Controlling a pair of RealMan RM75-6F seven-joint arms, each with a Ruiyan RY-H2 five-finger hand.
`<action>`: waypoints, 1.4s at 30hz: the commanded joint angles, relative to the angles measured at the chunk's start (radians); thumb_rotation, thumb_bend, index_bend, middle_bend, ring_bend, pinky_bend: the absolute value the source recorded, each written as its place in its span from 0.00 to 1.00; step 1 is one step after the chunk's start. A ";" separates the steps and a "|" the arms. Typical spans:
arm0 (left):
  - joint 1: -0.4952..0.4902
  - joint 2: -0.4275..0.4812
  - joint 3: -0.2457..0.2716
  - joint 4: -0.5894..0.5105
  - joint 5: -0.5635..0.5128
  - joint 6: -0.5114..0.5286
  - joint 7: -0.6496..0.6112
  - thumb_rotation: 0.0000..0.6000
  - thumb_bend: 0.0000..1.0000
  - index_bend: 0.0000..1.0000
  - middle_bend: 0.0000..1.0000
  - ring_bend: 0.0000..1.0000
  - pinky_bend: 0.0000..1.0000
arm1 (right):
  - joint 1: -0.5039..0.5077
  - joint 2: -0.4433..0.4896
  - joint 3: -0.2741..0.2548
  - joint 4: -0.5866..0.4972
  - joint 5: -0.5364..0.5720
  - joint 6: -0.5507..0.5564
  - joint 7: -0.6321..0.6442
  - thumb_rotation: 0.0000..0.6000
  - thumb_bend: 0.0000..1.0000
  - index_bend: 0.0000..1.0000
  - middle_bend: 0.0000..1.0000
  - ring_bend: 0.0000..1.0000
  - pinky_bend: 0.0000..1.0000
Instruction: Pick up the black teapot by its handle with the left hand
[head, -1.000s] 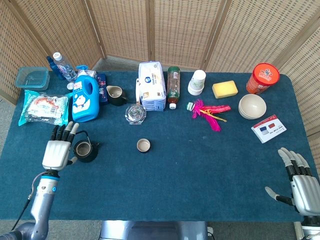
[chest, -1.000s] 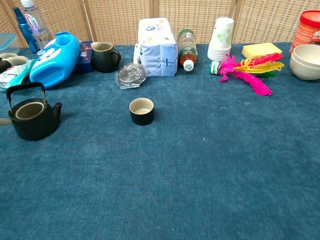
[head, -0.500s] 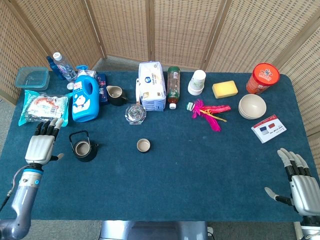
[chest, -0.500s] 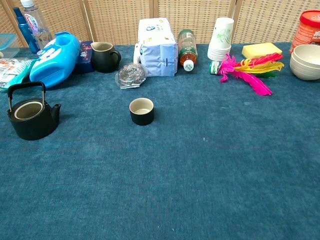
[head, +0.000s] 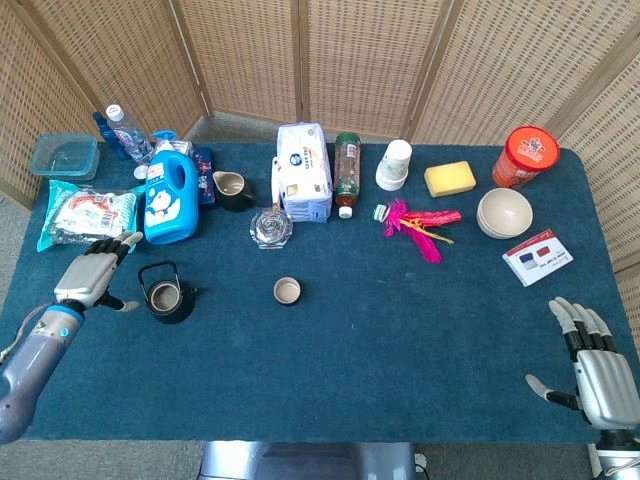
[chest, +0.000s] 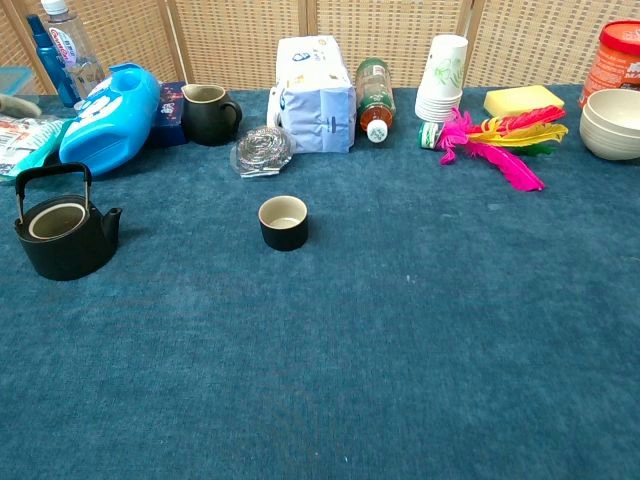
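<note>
Head view, looking down on the bench (head: 330, 380), which is covered in dark blue cloth. The black teapot (head: 166, 298) sits at the left of the frame, upright, lid off, its thin wire handle arching over the opening. The left hand (head: 88, 279) hovers just to the left of it, fingers spread and holding nothing, not touching the pot. The right hand (head: 598, 372) is at the lower right corner, fingers wide apart, empty, well away from everything.

The likely risk: the handle is a slim hoop, so fingers arriving from the side could strike the pot's body and push it along the cloth, or fold the handle down instead of hooking under it. A blue detergent bottle (head: 170, 195) and a snack packet (head: 88, 215) lie near, above the hand in the frame, and a wide approach could knock them.

Chest view, looking down across the bench top at a slant. The teapot (chest: 62, 228) stands at the left edge of the frame with its handle upright. Only a sliver of something pale shows at the far left edge, too little to tell whether it is the hand. A small dark cup (chest: 283, 221) stands apart in the middle.

The cloth looks soft and napped, likely giving some grip. Woven rattan screens (head: 360, 60) close off the room behind the bench.
</note>
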 joint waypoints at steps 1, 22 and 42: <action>-0.058 0.027 -0.009 -0.003 -0.078 -0.075 -0.027 1.00 0.04 0.00 0.00 0.00 0.00 | 0.003 -0.003 0.003 0.001 0.007 -0.005 -0.006 1.00 0.00 0.00 0.00 0.00 0.00; -0.396 0.035 0.225 0.034 -0.516 -0.243 0.024 1.00 0.04 0.00 0.00 0.00 0.26 | 0.005 -0.004 0.012 0.009 0.026 -0.005 -0.007 1.00 0.00 0.00 0.00 0.00 0.00; -0.471 0.021 0.311 0.022 -0.567 -0.164 -0.032 1.00 0.18 0.22 0.42 0.35 0.43 | 0.003 0.001 0.006 0.001 0.023 -0.009 -0.001 1.00 0.00 0.00 0.00 0.00 0.00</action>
